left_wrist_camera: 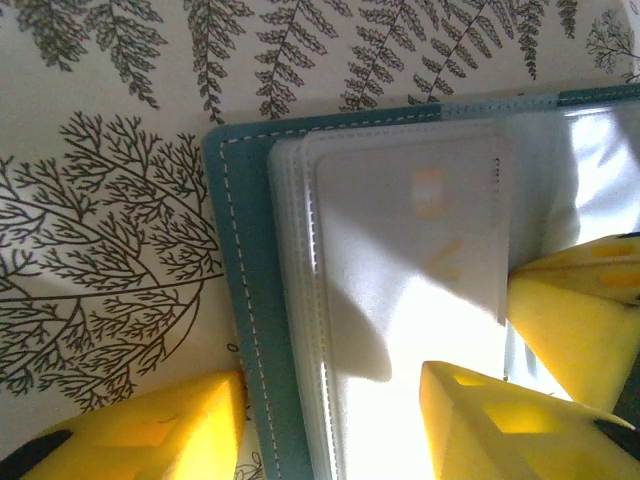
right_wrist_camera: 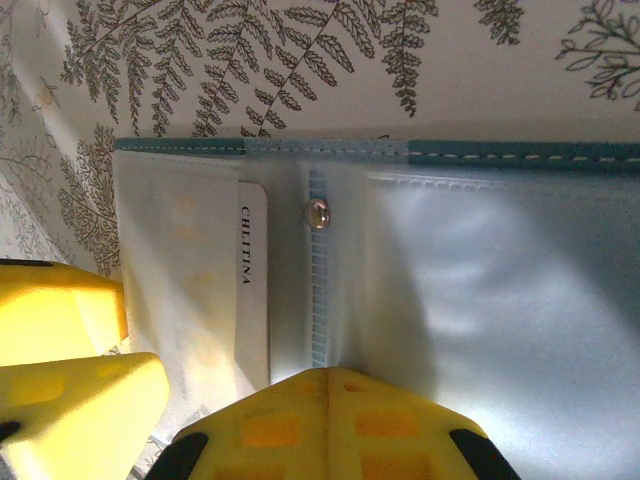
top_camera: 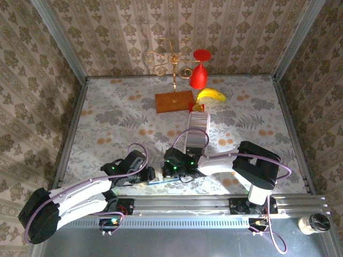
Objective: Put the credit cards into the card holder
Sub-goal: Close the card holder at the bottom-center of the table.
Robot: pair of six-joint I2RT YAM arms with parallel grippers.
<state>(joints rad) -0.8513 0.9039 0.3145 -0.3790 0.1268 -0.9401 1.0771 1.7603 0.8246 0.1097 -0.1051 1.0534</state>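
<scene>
The teal card holder (left_wrist_camera: 240, 300) lies open on the table, its clear sleeves up, between the two arms (top_camera: 159, 182). A pale card (left_wrist_camera: 410, 250) sits in a left-hand sleeve; in the right wrist view its printed edge (right_wrist_camera: 252, 290) shows beside the snap. My left gripper (left_wrist_camera: 330, 430) is open and straddles the holder's left edge and sleeves, one finger (left_wrist_camera: 130, 430) on the tablecloth. My right gripper (right_wrist_camera: 330, 395) is shut, its tips pressed on the sleeves at the spine. The row of credit cards (top_camera: 197, 128) stands further back.
Behind the cards, an orange-brown wooden block (top_camera: 174, 100) carries a gold candelabra. A red goblet (top_camera: 199, 75) and a banana (top_camera: 211, 95) are at the back. Both grippers (top_camera: 150, 174) (top_camera: 174, 170) crowd together near the front edge. Patterned walls enclose the table.
</scene>
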